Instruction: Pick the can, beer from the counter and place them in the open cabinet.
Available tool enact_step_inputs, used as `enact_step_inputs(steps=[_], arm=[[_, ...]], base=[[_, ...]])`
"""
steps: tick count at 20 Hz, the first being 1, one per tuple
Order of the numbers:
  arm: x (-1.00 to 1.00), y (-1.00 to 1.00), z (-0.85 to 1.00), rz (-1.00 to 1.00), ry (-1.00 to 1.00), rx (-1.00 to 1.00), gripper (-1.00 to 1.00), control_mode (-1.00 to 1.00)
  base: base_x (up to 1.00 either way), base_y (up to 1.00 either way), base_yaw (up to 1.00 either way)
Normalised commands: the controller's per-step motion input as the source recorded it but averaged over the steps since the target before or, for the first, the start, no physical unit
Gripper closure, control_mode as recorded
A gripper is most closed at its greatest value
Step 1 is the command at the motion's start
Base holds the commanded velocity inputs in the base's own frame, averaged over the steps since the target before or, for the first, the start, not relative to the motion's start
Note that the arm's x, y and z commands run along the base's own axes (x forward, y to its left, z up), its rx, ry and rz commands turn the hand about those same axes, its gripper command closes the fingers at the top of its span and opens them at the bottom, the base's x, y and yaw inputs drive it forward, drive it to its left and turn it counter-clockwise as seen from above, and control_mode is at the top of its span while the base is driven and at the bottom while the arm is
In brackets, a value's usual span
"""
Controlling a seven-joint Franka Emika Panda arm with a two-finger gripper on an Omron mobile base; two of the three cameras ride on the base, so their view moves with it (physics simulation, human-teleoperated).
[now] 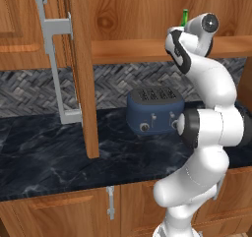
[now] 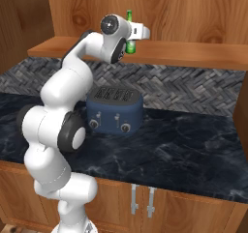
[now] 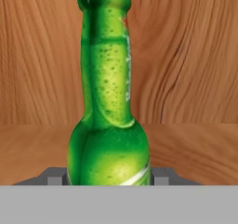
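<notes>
The slim green glass bottle of beer (image 3: pixel 108 125) is seen upright inside the brown wooden wall cabinet (image 2: pixel 193 19), just above the plain wood shelf (image 2: pixel 193 53); whether its base is touching the shelf cannot be told. In the hand view the bottle's shoulder and long neck are shown close up against the cabinet's wooden back wall, and grey finger parts are seen at either side of its lower body, so the two-finger gripper (image 3: pixel 108 179) appears closed on the bottle, though actual contact cannot be told for certain. In the right base view the green bottle top is seen just behind the raised white wrist, and in the left base view only its tip is visible above the arm. The cabinet door (image 1: pixel 81 69), with its long grey bar handle (image 1: pixel 54 59), is swung open to the left. A dark blue toaster (image 2: pixel 115 111) is set on the black marble-look countertop (image 2: pixel 193 150) below the shelf.
</notes>
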Motion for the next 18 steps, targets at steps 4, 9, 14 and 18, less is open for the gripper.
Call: enact_step_inputs(steps=[4,9,14,18], arm=[[0.08,0.0,-0.14,0.0,0.0,0.0,1.0,-1.0],[0.0,0.0,0.0,0.0,0.0,0.0,-1.0,-1.0],[0.0,0.0,0.0,0.0,0.0,0.0,-1.0,-1.0],[0.0,0.0,0.0,0.0,0.0,0.0,-1.0,-1.0]], base=[[0.0,0.0,0.0],[0.0,0.0,0.0],[0.0,0.0,0.0],[0.0,0.0,0.0]])
